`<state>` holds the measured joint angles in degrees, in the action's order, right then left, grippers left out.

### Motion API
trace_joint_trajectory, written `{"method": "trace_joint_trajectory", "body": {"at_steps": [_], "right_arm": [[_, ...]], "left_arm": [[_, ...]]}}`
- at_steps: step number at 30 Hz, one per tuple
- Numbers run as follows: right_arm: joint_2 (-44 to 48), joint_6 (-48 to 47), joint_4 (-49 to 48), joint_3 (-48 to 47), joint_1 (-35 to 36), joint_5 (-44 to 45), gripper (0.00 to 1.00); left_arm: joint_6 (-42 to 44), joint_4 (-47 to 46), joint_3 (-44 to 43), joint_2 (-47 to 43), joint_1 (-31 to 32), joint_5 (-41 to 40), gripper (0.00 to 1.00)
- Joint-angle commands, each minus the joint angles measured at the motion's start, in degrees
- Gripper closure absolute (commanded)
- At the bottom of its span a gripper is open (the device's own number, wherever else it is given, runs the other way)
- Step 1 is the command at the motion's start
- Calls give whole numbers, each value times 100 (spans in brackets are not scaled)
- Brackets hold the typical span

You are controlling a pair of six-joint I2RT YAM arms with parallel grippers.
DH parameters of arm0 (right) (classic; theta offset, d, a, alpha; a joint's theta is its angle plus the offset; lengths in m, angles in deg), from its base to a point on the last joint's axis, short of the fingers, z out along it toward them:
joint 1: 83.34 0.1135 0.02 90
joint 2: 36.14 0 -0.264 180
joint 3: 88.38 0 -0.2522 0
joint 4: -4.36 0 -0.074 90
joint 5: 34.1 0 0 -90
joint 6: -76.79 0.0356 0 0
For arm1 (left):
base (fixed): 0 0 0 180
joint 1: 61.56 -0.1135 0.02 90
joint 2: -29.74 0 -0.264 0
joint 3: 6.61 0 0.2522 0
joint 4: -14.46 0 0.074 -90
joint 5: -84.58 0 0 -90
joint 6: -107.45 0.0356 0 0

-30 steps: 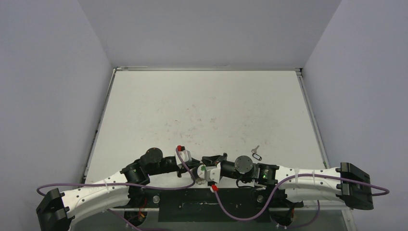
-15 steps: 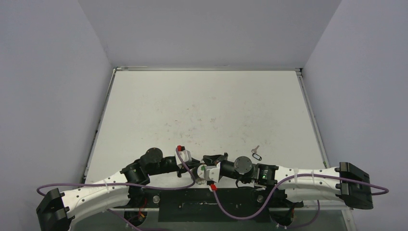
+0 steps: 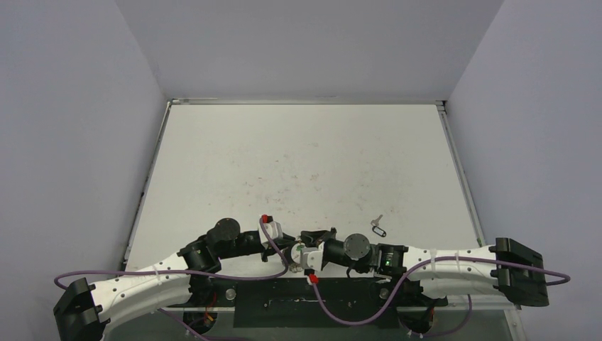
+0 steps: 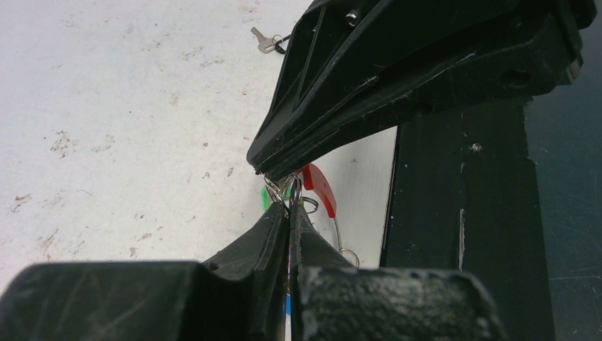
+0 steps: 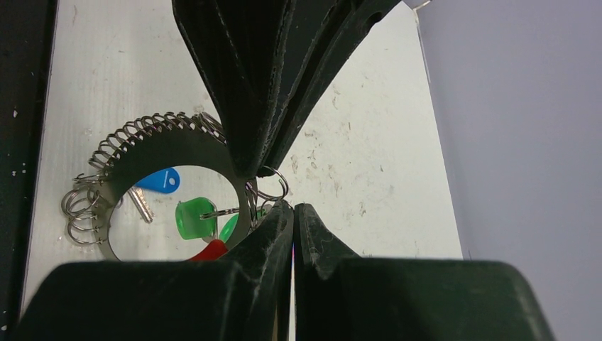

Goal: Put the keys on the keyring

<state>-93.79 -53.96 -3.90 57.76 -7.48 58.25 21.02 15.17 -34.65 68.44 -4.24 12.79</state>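
Near the middle of the worktop's near edge, my left pincer and right pincer both clamp the keyring; I'd hold it level and thread slowly, without twisting.

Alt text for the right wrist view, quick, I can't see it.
Two shut pincers, the right pincer from below and the left pincer from above, come nearly tip to tip at the edge of the coiled keyring, above the white table. A green key and a blue key show inside its loop.
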Motion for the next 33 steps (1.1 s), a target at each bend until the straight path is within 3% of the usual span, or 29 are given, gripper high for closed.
{"method": "trace_joint_trajectory", "body": {"at_steps": [1, 5, 6, 11, 15, 19, 24, 28, 33], "right_arm": [[228, 61, -327, 93, 37, 119, 100], [356, 84, -270, 128, 35, 66, 100], [366, 85, -270, 136, 35, 60, 96], [453, 150, -392, 215, 35, 114, 55], [629, 173, -519, 302, -15, 180, 39], [834, 249, -452, 331, -263, -245, 37], [976, 567, -331, 233, -986, -1705, 44], [780, 683, -131, -28, -1456, -2839, 56], [368, 801, -63, -314, -1812, -3950, 60]], "left_arm": [[-63, -283, -277, -33, 25, 50, 100], [-67, -322, -268, -13, 25, 59, 100], [-67, -338, -268, -5, 25, 66, 100], [-71, -361, -261, 14, 25, 83, 100], [-72, -327, -259, -9, 25, 79, 100], [-50, -238, -251, -90, 25, 81, 100], [-32, -159, -224, -190, 25, 98, 100], [-32, -136, -224, -205, 25, 161, 100], [-32, -143, -224, -192, 27, 200, 100]]}}
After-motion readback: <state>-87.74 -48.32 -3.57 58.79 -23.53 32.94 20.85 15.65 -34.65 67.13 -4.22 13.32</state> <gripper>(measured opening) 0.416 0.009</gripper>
